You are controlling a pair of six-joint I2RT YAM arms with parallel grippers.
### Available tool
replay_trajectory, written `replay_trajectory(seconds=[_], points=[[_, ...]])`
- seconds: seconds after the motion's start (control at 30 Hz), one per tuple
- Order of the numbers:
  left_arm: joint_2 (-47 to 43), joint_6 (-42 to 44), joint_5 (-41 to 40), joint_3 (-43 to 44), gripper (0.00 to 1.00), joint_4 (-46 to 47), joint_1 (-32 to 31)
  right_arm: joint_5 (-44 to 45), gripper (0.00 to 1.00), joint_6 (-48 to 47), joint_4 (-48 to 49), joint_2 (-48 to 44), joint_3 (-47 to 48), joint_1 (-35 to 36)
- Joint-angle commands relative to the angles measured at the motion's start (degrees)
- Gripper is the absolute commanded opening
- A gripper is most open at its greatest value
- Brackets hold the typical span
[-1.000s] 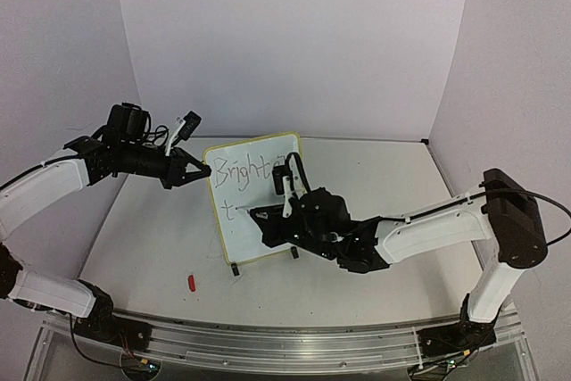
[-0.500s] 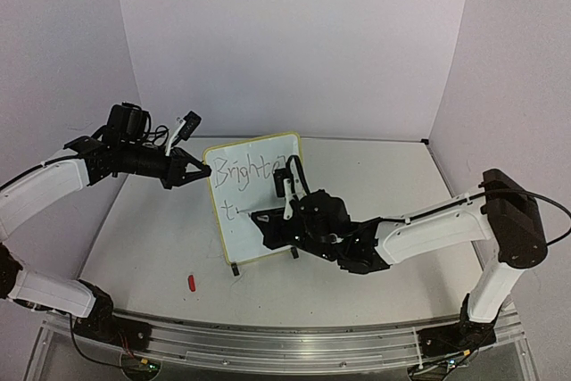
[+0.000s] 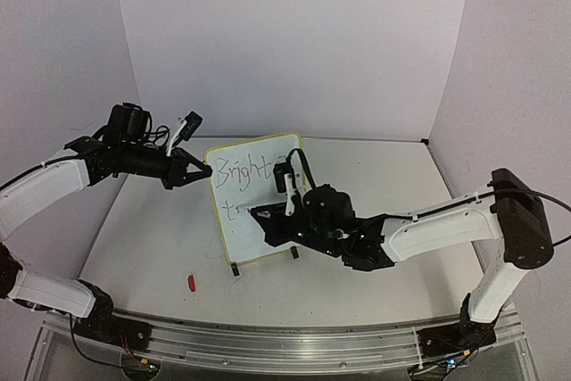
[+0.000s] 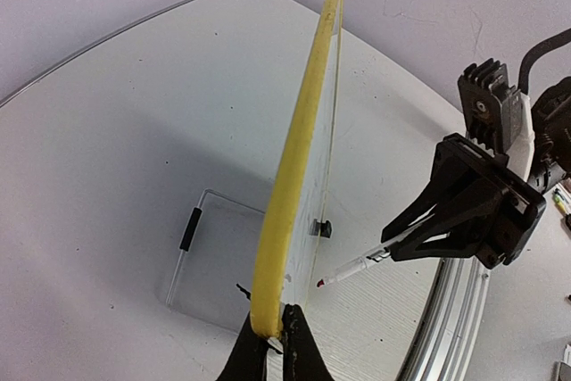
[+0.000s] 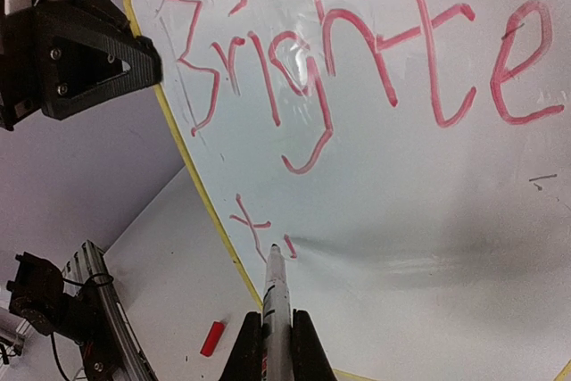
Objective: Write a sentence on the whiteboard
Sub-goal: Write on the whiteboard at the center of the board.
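Fingers (image 5: 303,347) of right gripper (image 5: 276,338) clamped on marker (image 5: 276,287), tip at whiteboard (image 5: 428,220) below red writing (image 5: 357,64), bottom centre; left gripper (image 4: 272,343) pinching board's yellow rim, near upper left corner

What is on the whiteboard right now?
Red writing: "Brighte" on the first line, "t" and a short stroke below, by the marker. From above, the right gripper covers the end of the first line and the lower right of the whiteboard.
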Motion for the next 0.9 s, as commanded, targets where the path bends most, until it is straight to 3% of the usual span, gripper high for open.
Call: replay_trajectory(seconds=[0.0, 0.87], points=[[2.12, 3.46, -5.37, -1.22, 0.00, -6.55, -1.15, 1.30, 0.00, -1.68, -0.04, -2.38, 1.61, 0.23], [2.33, 3.50, -5.59, -1.24, 0.00, -6.65, -1.50, 4.70, 0.00, -2.32, 0.07, 0.33, 3.77, 0.19]])
